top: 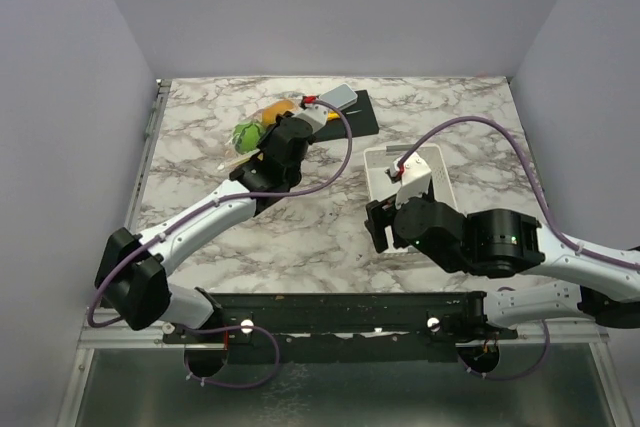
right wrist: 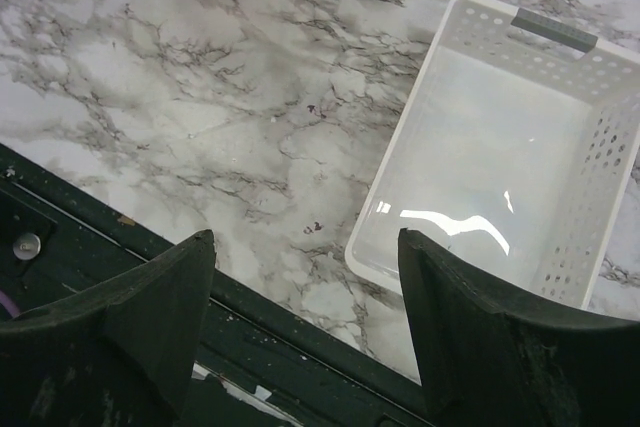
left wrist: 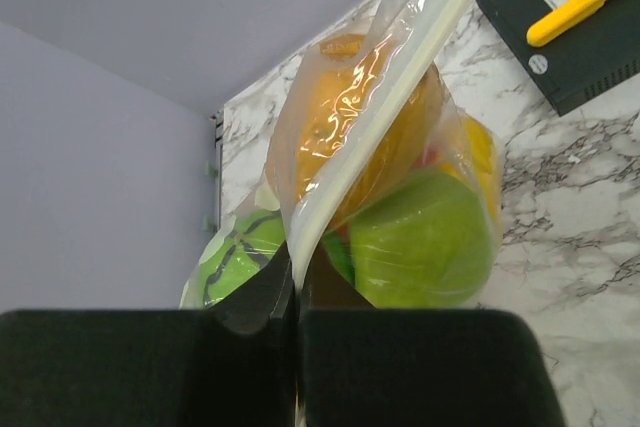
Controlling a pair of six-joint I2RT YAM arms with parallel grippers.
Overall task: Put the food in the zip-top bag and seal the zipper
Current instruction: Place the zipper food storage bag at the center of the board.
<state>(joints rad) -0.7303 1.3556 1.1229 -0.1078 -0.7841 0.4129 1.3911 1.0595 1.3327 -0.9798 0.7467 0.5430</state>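
Grey-veined marble tabletop (top: pixel 470 117) fills the overhead view, boxed in by pale lavender walls. Toward the upper middle of that frame, the left gripper (left wrist: pixel 297 282) is pressed together on the zipper (left wrist: pixel 400 82), the pale strip running diagonally up the wrist view along the zip-top bag (left wrist: pixel 290 162). Showing through the clear plastic is the food: an orange fruit (left wrist: pixel 345 117), a green apple (left wrist: pixel 420 242), a yellow piece (left wrist: pixel 485 162) and a striped green one (left wrist: pixel 235 257). A yellow-handled knife (left wrist: pixel 582 2) lies on a black board (left wrist: pixel 590 62) at upper right. Lower right in the overhead view, the right gripper (right wrist: pixel 305 247) hangs with jaws spread, holding nothing, over the near left part of the white basket (right wrist: pixel 600 162).
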